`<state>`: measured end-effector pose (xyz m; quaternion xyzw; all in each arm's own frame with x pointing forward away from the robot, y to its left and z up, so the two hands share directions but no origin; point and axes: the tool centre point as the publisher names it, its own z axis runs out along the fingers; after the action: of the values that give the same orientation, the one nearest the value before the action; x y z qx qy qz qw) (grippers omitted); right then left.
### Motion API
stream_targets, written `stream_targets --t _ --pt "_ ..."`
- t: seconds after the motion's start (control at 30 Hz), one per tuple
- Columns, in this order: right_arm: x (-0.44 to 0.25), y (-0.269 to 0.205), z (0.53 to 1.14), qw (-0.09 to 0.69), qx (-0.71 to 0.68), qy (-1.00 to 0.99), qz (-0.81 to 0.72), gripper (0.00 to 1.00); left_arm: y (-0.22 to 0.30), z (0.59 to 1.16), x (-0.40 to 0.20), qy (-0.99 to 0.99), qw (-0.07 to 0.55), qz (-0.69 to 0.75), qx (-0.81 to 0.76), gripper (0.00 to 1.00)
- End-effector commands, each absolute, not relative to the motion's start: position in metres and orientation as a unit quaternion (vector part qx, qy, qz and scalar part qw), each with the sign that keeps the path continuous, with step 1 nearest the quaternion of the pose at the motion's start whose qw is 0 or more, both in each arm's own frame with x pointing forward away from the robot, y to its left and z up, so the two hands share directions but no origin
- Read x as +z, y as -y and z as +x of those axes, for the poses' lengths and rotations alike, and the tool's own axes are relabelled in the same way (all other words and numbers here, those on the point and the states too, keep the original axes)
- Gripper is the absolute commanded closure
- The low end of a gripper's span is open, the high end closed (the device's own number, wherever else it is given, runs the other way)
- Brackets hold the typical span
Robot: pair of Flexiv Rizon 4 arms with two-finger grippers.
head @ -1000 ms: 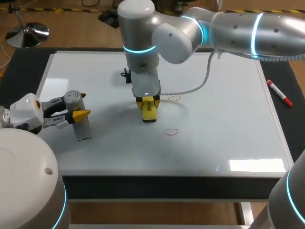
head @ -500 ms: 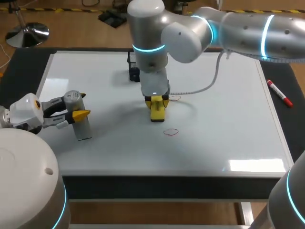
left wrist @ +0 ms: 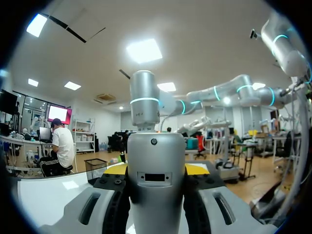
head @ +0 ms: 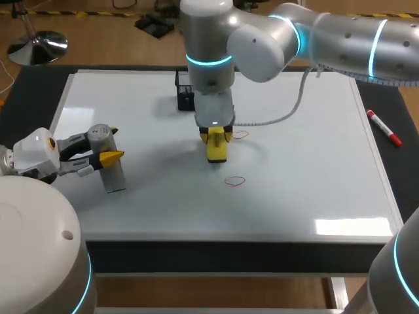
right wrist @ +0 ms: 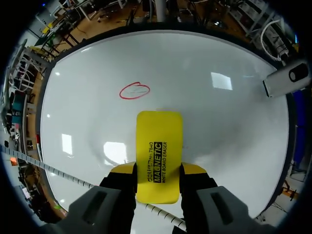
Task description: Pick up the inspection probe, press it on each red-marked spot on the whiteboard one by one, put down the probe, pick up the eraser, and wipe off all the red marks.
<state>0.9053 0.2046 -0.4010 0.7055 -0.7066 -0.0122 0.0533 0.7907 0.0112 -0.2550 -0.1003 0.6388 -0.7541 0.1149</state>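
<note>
The whiteboard [head: 314, 163] covers the table. Two red rings are drawn on it, one [head: 241, 135] just right of my right gripper and one [head: 235, 181] nearer the front. My right gripper [head: 216, 140] points down at the board's middle, shut on the yellow eraser [head: 217, 152]. In the right wrist view the eraser [right wrist: 158, 156] sits between the fingers, with a red ring [right wrist: 134, 90] ahead of it. At the left, my left gripper [head: 110, 145] is shut on the upright grey inspection probe [head: 110, 167]. In the left wrist view the probe [left wrist: 156, 190] fills the gap between the fingers.
A black holder [head: 185, 91] stands at the back of the board, just behind my right arm. A red marker pen [head: 383, 127] lies on the dark table off the board's right edge.
My right arm has carried the eraser to the right, toward the red rings, uncovering the black holder behind it. The left arm and the probe have stayed still.
</note>
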Motion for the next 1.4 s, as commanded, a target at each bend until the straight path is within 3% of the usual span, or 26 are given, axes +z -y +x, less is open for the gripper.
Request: stream_targets --t 0.03,0.6,1.4 --pt "-0.383 -0.208 0.907 0.046 -0.019 0.694 0.718 1.00 -0.011 0.790 -0.254 -0.639 0.115 -0.100 -0.754 1.00" --pt "-0.414 -0.247 0.902 0.062 -0.026 0.666 0.743 1.00 -0.011 0.790 -0.254 -0.639 0.115 -0.100 -0.754 1.00" --pt "-0.428 -0.207 0.900 0.076 -0.040 0.694 0.715 1.00 -0.011 0.790 -0.254 -0.639 0.115 -0.100 -0.754 1.00"
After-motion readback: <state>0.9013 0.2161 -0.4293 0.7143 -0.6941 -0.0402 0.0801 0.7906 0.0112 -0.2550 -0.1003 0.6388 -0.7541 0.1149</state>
